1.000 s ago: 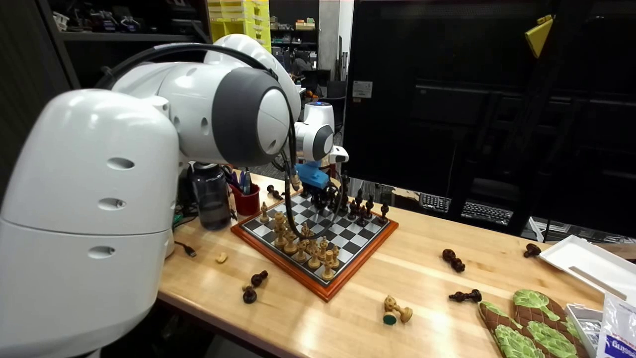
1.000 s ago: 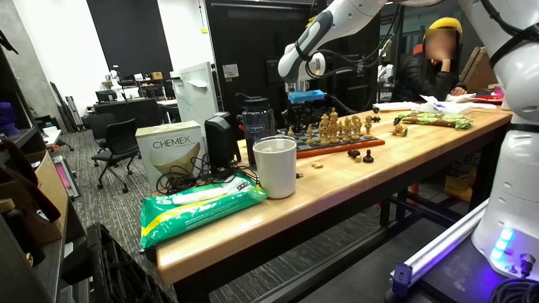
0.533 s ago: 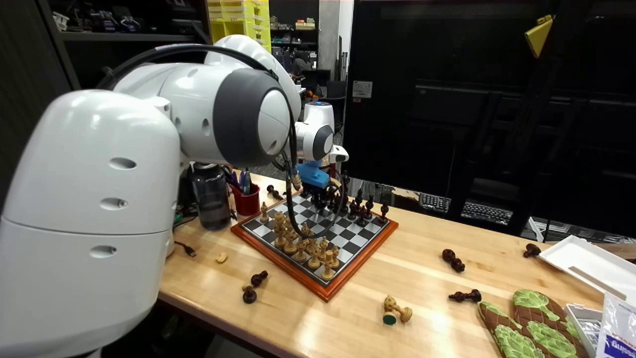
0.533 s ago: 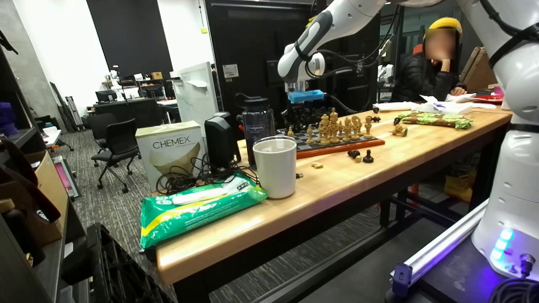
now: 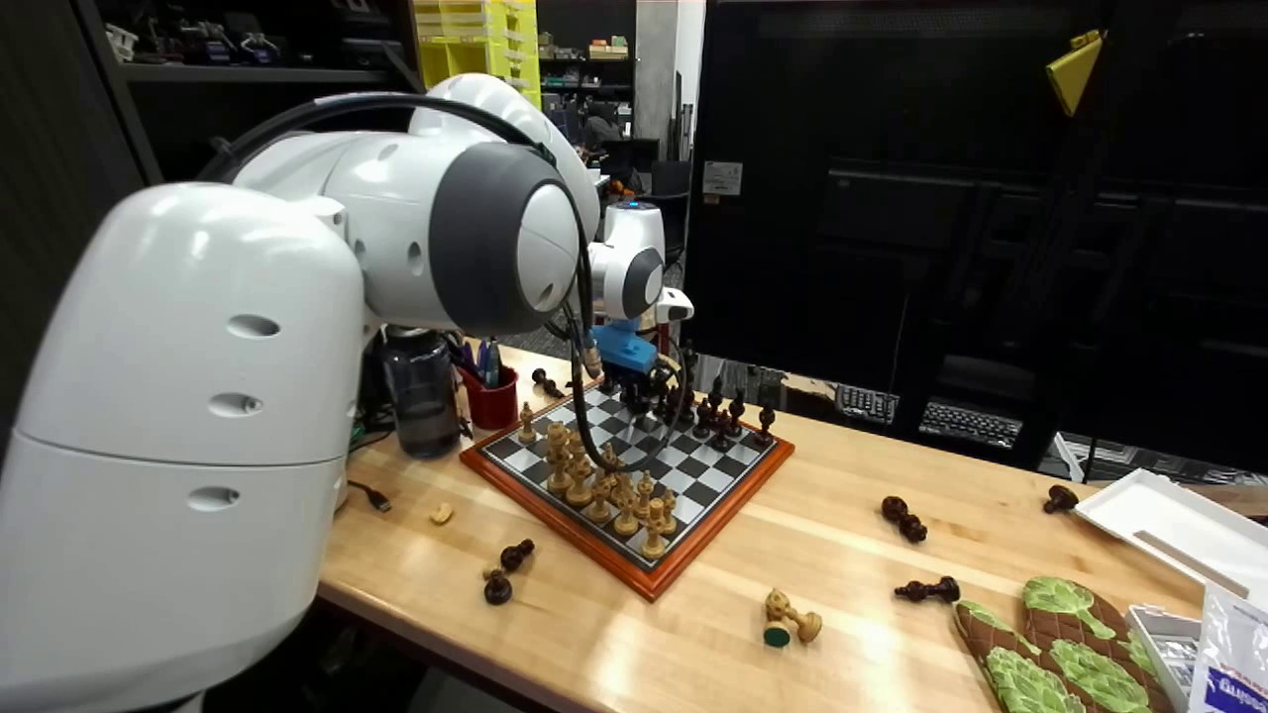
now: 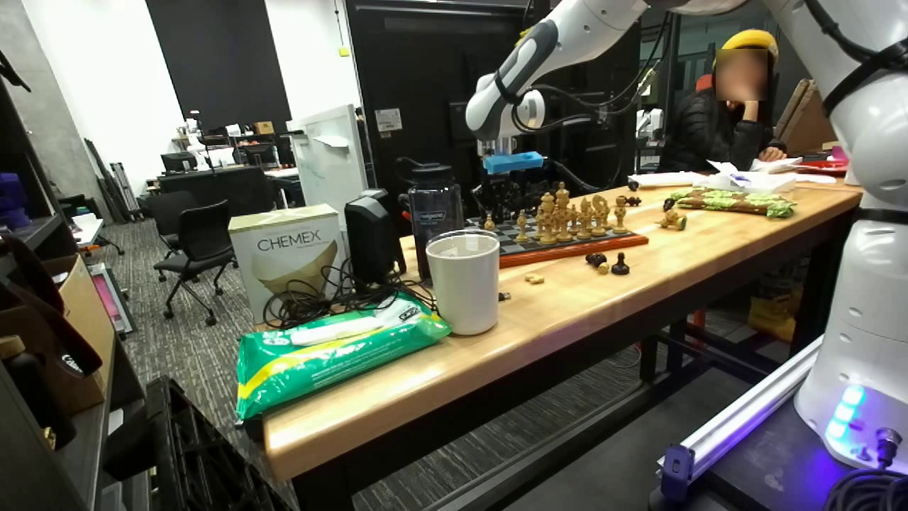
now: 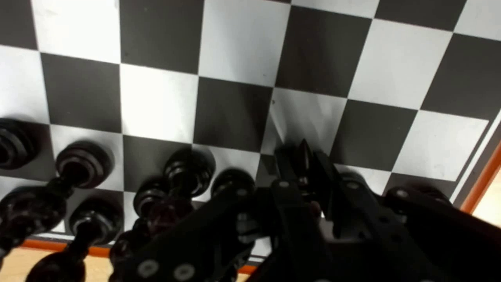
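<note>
Currently the tool (image 7: 303, 156) hangs low over the chessboard (image 7: 235, 109), at the edge where the dark set stands. Its fingers (image 7: 285, 160) are drawn narrow around a slim dark chess piece (image 7: 305, 158), whose pointed tip shows between them. Whether the base of that piece meets the chessboard cannot be told. Just above the tool, in both exterior views, sits a blue block (image 6: 512, 162). Other standing dark pieces (image 7: 188, 170) crowd the chessboard close beside the tool, while standing light pieces (image 5: 578, 490) are bunched along the opposite edge of the chessboard.

Off that lighter edge, on the wooden tabletop (image 5: 842, 475), a fallen dark piece (image 5: 515, 555) lies near the chessboard. By one side of the chessboard is a red pen cup (image 5: 493, 404), with a dark bottle (image 5: 424, 396) a little farther out from the board. In an exterior view a white mug (image 6: 463, 291), a green pack (image 6: 340, 355) and a Chemex box (image 6: 289, 248) also show on this side of the chessboard.

Off the side of the chessboard facing away from the pen cup, two toppled light pieces (image 5: 807, 626) lie together. Well apart from the chessboard on that same side are a leaf-patterned quilted cloth (image 5: 1075, 649) and a white tray (image 5: 1179, 525)
</note>
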Action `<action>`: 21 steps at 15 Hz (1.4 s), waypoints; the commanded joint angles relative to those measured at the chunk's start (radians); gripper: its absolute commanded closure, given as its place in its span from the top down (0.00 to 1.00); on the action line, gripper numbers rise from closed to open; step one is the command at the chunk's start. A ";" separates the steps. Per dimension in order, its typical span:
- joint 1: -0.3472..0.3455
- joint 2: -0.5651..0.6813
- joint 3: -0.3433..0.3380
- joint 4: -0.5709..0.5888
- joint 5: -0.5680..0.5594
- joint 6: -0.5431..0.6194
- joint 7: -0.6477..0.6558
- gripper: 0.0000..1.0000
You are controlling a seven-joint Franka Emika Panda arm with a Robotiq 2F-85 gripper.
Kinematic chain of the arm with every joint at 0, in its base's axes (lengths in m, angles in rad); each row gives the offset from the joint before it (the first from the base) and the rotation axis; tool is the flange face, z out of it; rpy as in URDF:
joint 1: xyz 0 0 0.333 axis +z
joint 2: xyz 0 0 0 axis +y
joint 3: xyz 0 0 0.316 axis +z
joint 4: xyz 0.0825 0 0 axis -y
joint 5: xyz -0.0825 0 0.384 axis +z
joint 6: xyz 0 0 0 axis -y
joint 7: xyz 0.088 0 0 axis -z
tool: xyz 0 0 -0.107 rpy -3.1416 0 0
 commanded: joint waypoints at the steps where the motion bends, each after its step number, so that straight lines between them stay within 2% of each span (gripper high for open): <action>1: 0.008 -0.001 -0.001 0.015 -0.014 -0.020 -0.008 0.05; 10: 0.031 -0.030 -0.008 0.009 -0.043 -0.037 0.009 0.05; 21: 0.058 -0.068 -0.015 0.027 -0.133 -0.123 0.024 0.05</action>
